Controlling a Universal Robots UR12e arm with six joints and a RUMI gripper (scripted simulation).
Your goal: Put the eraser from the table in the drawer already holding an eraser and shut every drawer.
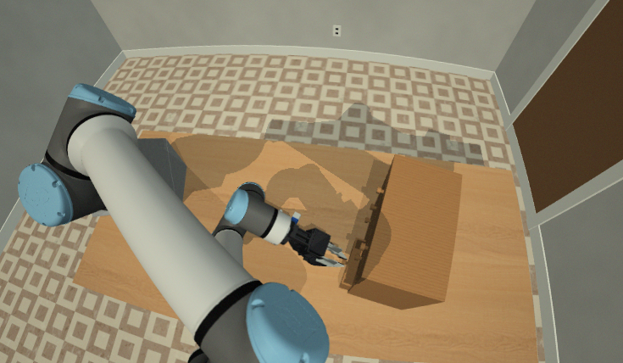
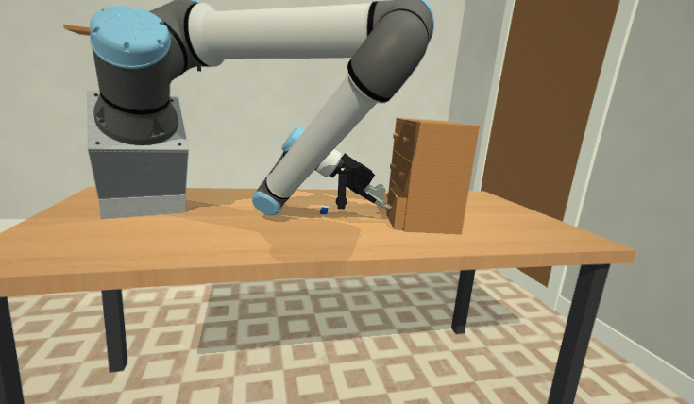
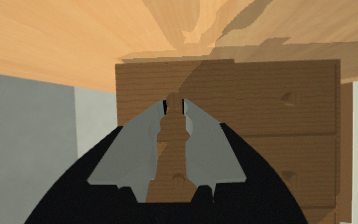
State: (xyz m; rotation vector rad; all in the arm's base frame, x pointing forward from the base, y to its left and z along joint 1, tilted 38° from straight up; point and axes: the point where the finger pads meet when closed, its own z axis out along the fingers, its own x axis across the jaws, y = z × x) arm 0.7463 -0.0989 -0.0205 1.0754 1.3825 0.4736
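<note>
Although the wrist view cut off much of the chest (image 1: 412,230) (image 2: 442,176) (image 3: 300,117), it showed the gripper (image 1: 345,261) (image 2: 388,206) (image 3: 174,100) clenched on a round wooden knob (image 3: 174,97) of a bottom drawer (image 1: 347,276) (image 2: 397,216) (image 3: 140,82). That drawer stood partly out (only a little way), its contents too hard to make out. From the exterior, the fingertips and the drawer's edge left the gripped knob unclear. The blue-and-white eraser (image 1: 296,218) (image 2: 324,210) lay on the table (image 1: 485,270) (image 2: 309,245) (image 3: 40,40), between the arm's base (image 2: 138,173) and the chest, outside the wrist view. Whatever the other drawers held was hidden behind their fronts. The chest stood upright.
</note>
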